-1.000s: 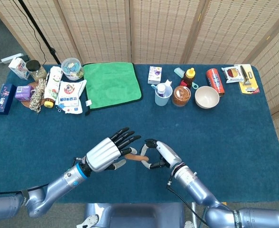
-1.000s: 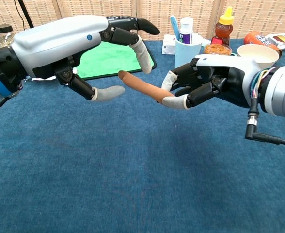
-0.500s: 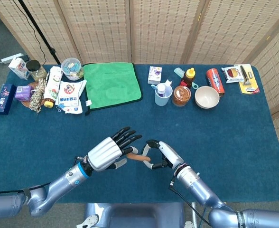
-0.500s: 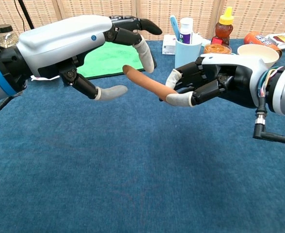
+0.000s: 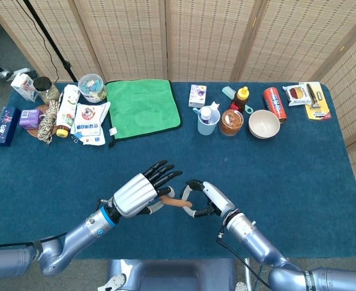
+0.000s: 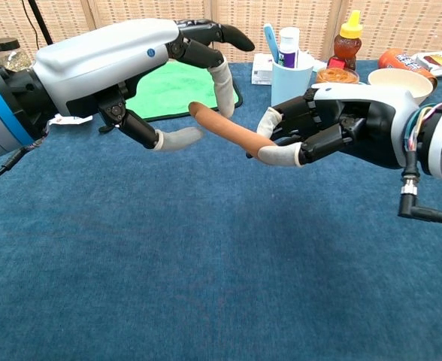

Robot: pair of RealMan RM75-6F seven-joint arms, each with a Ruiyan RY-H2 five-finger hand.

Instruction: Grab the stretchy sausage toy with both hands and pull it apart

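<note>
The sausage toy (image 6: 228,129) is up off the desk (image 6: 206,271), held at one end only. The right robot hand (image 6: 334,128) pinches it between thumb and fingers, and the rest of the toy sticks out slantwise toward the left robot hand (image 6: 149,75), which holds nothing: its fingers (image 6: 222,84) are spread, with the free tip of the sausage lying in the gap between the thumb below and the fingers above, near them but, as far as I can tell from the chest view, not gripped.

From where I stand, the weak spot looks like that free end. If the left robot hand closes when the tip is not far enough inside, I'd expect it to catch only the very end, and a stretchy toy could slide out once the pull begins. The closing thumb might also knock the tip sideways and bend the toy away. The right-hand pinch looks shallow too; a hard pull could strip the sausage from it and drop it on the blue cloth. The cup (image 6: 290,74) and jars behind sit well apart, so a snap-back seems unlikely to reach them.
</note>
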